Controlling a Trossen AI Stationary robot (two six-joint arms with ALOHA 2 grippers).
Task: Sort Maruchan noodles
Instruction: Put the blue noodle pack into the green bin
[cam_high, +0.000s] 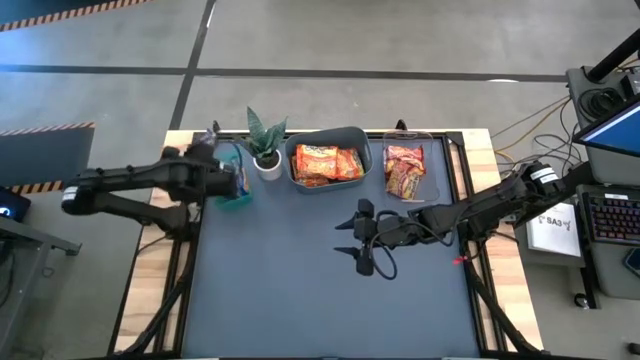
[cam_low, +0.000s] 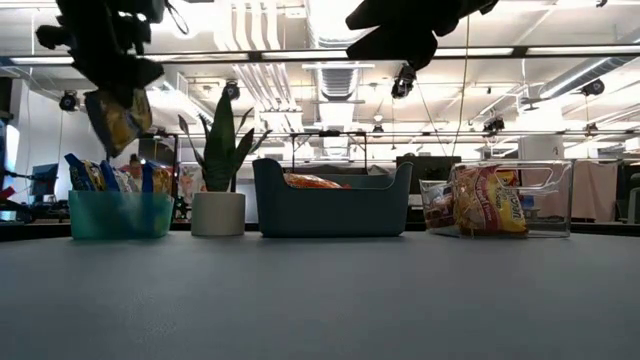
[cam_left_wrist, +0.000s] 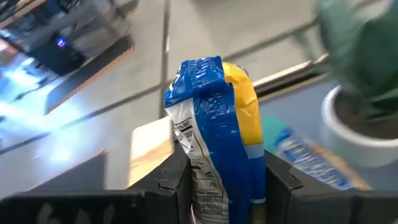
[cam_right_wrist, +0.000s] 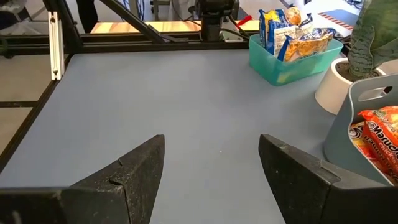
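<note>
A crinkly blue, yellow and silver plastic noodle packet (cam_left_wrist: 214, 130) stands upright, clamped between the left gripper's (cam_left_wrist: 224, 186) two dark fingers (cam_left_wrist: 283, 180). At two o'clock sits a white round plant pot (cam_left_wrist: 351, 134).

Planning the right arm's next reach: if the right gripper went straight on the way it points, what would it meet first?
Probably nothing nearby: the open right gripper faces bare grey table. Farther along that line stands the left arm, depth unclear; the teal bin sits off to one side.

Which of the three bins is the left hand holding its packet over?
The small teal plastic bin, left of the potted plant. The left hand holds a blue-and-yellow noodle packet above it, not the dark grey or clear bins.
</note>
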